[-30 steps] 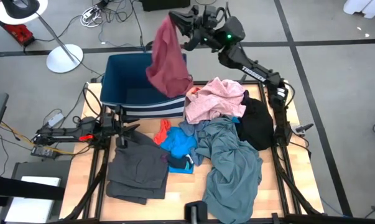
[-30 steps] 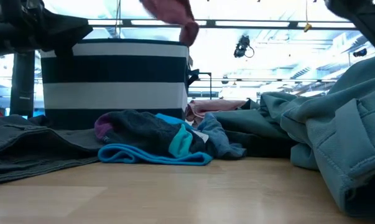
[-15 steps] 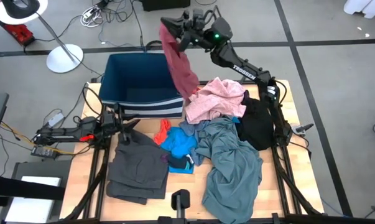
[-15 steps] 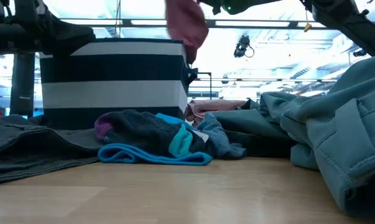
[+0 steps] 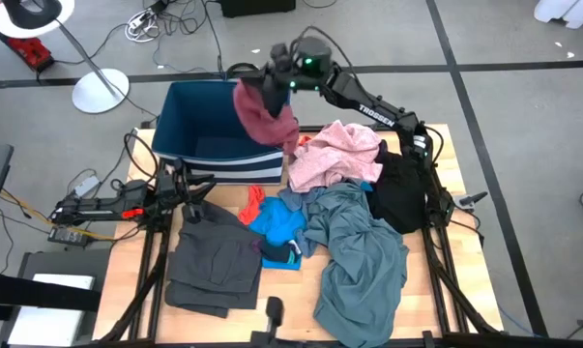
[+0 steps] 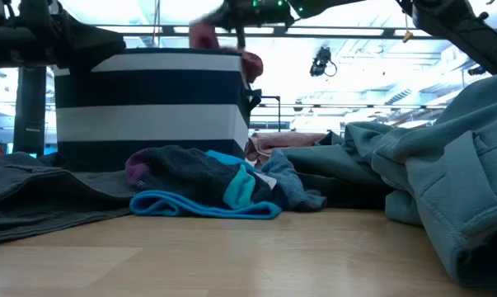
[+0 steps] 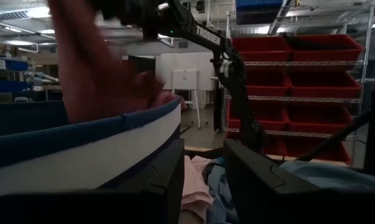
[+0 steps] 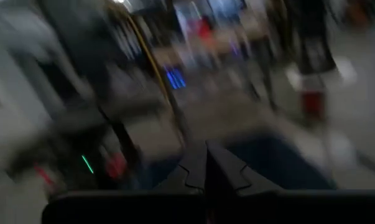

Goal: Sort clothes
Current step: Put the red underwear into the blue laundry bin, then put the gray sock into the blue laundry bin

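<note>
Your right gripper (image 5: pixel 268 85) is pinched shut on one maroon fabric garment (image 5: pixel 265 118), which hangs over the right rim of the single dark blue fabric bin with a striped base (image 5: pixel 196 124). On the table you have at least eight more garments: one pink (image 5: pixel 335 153), one black (image 5: pixel 401 191), one grey-blue (image 5: pixel 359 256), one dark grey (image 5: pixel 214 257), one bright blue, one red-orange, one small slate-blue and one dark with purple and teal parts. Your left gripper (image 5: pixel 196 199) rests in front of the bin, fingers (image 7: pixel 246 180) parted, holding nothing.
</note>
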